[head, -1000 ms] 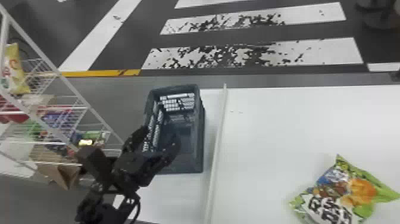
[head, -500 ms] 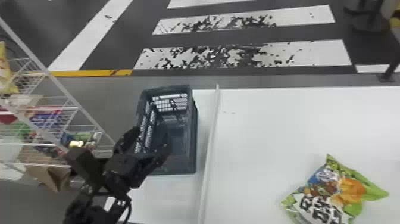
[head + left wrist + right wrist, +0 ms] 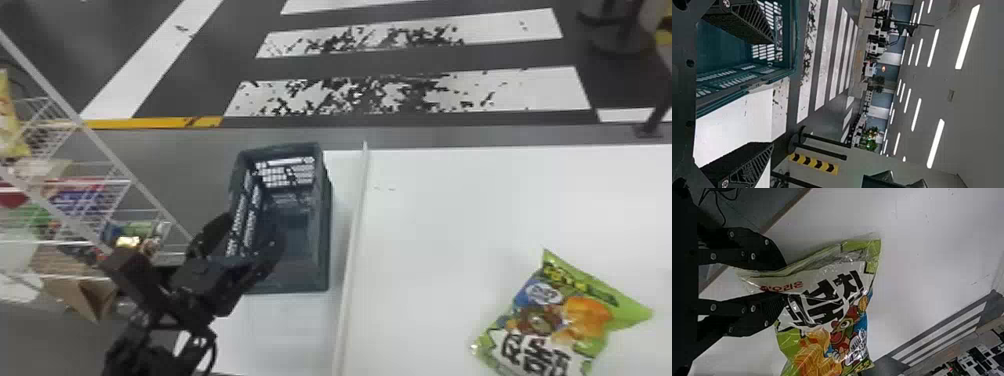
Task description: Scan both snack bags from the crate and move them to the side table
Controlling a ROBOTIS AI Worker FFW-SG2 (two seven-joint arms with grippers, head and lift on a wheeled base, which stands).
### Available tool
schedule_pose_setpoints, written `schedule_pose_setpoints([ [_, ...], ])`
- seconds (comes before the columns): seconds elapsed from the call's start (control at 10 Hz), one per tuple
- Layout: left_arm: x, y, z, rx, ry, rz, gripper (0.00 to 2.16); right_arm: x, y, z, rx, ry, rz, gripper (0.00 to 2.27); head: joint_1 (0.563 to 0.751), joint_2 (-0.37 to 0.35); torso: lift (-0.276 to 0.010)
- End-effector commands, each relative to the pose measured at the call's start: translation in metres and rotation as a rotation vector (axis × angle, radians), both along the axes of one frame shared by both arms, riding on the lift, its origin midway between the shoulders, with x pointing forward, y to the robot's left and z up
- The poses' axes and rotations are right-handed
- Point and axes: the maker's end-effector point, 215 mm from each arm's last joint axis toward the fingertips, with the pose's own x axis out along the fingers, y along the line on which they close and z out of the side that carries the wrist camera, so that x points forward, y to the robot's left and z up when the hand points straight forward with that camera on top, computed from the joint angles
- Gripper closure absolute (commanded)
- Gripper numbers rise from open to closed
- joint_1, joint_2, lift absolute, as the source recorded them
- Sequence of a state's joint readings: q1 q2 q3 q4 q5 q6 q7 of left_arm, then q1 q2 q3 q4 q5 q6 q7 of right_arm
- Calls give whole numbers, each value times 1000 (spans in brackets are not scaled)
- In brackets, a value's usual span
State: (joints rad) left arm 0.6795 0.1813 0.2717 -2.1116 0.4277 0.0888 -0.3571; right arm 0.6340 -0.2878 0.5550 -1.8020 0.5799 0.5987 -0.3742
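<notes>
Here, white table (image 3: 270,340) under crate (image 3: 324,225), striped floor (image 3: 350,95) beyond, wire shelves (image 3: 107,150) left.

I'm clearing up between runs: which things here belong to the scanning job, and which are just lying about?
Job:
green snack bag with cartoon print
dark green plastic crate
white flat tabletop

Lying about:
white wire rack
shiny yellow bag

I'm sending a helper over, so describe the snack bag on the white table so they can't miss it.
Start at the big white table and find the long pale strip crossing it. To the robot's right of that strip lies the snack bag, shiny green with bold black lettering. Unlike the dark, straight-sided crate left of the strip, it's soft and brightly coloured.
</notes>
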Motion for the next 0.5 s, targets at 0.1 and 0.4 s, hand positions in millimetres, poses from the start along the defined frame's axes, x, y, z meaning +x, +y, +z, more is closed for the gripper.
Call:
schedule_pose_setpoints([
  [0.1, -1, 0, -2, -2, 5, 1, 70, 12, 18, 30, 107, -89, 12, 2240, 695, 259, -29],
  [0.4, -1, 0, -2, -2, 3, 1, 70, 43, 32, 91, 489, -129, -67, 2243, 695, 288, -29],
])
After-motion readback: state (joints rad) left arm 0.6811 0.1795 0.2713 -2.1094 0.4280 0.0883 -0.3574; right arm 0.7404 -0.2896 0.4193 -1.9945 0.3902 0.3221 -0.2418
